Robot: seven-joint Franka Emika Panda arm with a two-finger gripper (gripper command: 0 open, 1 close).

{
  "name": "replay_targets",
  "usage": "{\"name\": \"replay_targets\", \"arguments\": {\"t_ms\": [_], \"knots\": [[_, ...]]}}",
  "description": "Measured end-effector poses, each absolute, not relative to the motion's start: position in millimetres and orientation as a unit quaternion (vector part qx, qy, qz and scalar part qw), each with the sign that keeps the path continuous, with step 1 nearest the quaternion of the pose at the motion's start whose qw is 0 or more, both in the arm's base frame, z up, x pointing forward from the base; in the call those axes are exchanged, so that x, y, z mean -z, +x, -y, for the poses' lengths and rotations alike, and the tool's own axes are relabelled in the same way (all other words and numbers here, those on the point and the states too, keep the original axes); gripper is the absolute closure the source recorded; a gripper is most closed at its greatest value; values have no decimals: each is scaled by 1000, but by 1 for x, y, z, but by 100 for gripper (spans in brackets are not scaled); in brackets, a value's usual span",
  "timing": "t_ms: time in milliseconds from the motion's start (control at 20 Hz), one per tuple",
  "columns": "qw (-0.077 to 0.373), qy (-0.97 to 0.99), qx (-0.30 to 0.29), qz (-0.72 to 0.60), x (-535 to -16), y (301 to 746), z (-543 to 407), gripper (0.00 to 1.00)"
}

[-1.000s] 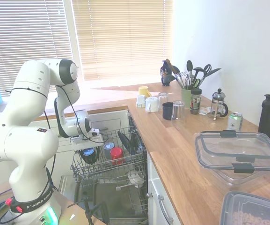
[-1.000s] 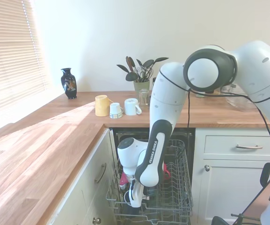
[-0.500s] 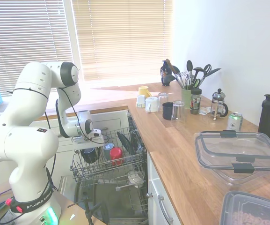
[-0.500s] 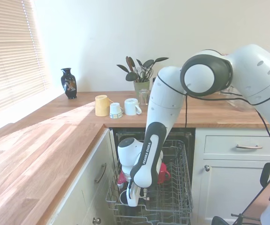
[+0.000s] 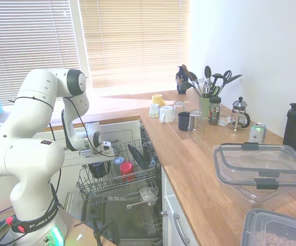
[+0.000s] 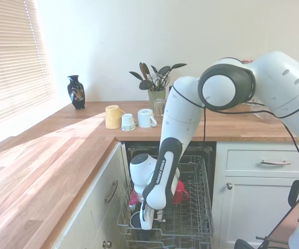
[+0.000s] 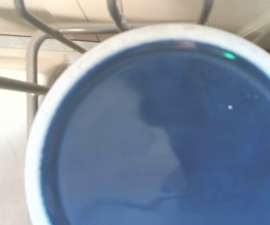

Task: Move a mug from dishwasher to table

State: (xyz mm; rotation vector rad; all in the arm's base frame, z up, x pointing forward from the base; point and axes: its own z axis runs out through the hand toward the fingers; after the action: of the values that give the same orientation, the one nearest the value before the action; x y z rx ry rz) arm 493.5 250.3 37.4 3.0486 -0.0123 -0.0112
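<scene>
In a sunlit kitchen, the gripper (image 5: 97, 162), grip unclear, hangs over the mug (image 5: 98, 169) beside the wooden table (image 5: 199, 164).

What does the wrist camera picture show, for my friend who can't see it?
A close, blurry look straight down onto the base of an upside-down mug: a pale round ring around a deep blue underside fills nearly the whole picture. Grey wires of the dishwasher rack cross a pale surface behind it.

First exterior view looks along the table (image 5: 199, 169) toward the window; second faces the dishwasher (image 6: 190, 207) front-on, sharing its rack; wrist view hovers close above the mug (image 7: 163, 136)
</scene>
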Motion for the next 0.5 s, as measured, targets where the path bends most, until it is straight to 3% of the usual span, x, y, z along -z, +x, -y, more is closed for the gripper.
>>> {"name": "replay_targets", "arguments": {"t_ms": [500], "knots": [[46, 999, 10, -8, -34, 489, -256, 100]]}}
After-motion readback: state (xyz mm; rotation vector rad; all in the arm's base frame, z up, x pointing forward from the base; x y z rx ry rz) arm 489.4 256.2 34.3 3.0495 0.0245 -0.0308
